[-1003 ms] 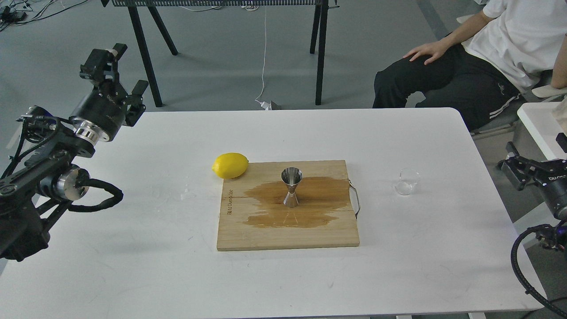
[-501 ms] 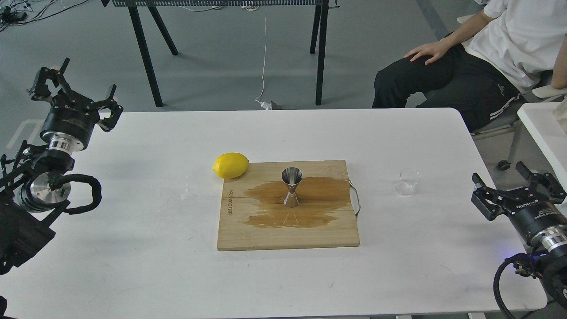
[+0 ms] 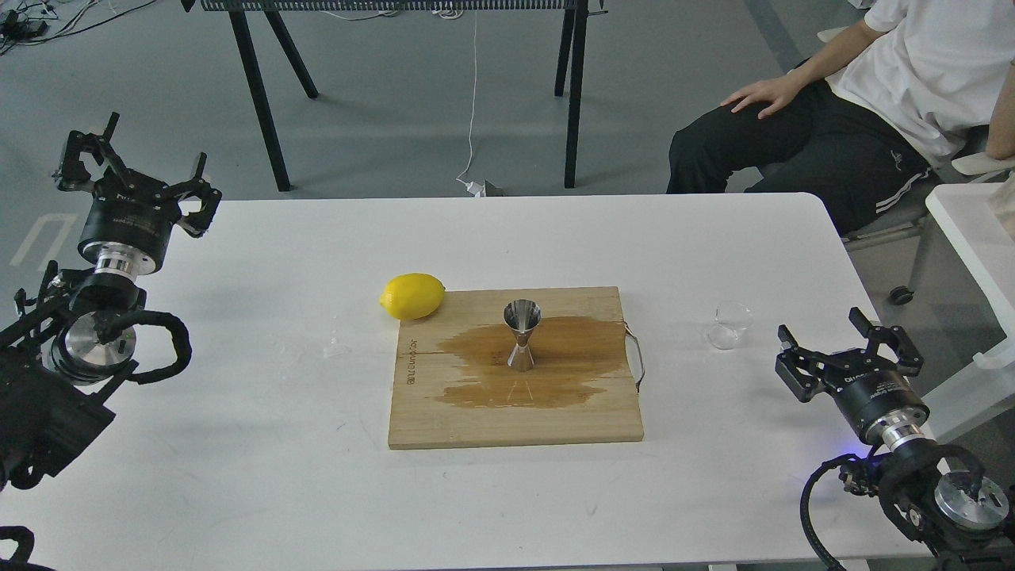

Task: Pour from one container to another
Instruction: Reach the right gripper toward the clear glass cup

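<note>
The glass cup (image 3: 729, 325) is seen upright on the white table (image 3: 238, 444), right of the wooden board (image 3: 515, 420) and apart from it, while the steel jigger (image 3: 522, 335) is stood upright on a dark wet patch (image 3: 579, 349) at the board's middle. A lemon (image 3: 412, 296) is laid at the board's far left corner. The right gripper (image 3: 847, 349) is held near the cup with fingers spread wide and empty; the left gripper (image 3: 135, 170) is likewise spread wide and empty at the table's far left edge.

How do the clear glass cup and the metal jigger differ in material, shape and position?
The glass cup is see-through; the jigger is shiny steel. The cup is a short cylinder; the jigger is hourglass-shaped. The cup stands on the bare table; the jigger stands on the wet-stained cutting board. Both stand upright, unheld.
</note>
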{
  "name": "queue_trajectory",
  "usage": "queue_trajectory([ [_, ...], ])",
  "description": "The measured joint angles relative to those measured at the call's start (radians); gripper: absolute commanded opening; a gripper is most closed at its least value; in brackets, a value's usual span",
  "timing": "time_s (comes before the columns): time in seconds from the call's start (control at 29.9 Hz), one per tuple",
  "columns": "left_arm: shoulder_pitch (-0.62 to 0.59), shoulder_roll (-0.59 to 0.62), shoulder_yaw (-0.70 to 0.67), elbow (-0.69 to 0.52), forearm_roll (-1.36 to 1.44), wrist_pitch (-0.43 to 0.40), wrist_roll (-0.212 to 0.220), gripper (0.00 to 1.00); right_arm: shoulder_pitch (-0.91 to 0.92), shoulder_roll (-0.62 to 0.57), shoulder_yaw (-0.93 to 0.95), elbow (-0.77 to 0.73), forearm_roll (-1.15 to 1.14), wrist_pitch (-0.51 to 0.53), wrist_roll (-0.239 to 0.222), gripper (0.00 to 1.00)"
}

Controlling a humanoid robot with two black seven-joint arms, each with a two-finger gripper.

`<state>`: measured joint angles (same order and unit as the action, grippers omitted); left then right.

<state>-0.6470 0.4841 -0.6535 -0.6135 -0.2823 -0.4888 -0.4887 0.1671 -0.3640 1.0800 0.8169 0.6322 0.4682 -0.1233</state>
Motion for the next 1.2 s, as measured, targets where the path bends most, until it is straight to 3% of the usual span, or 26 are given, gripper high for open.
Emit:
queue_trajectory([
  [0.23,0.000,0.006,0.000,0.001,0.000,0.000,0.000,1.00,0.061,0.055,-0.037,-0.020,-0.002,-0.106,-0.034,1.00],
  [0.74,0.000,0.011,-0.004,0.001,0.000,0.000,0.000,1.00,0.128,0.108,-0.078,-0.062,-0.002,-0.307,-0.033,1.00],
  [1.2,0.001,0.011,-0.003,0.001,0.000,0.000,0.000,1.00,0.193,0.148,-0.074,-0.151,-0.002,-0.316,-0.028,0.95],
])
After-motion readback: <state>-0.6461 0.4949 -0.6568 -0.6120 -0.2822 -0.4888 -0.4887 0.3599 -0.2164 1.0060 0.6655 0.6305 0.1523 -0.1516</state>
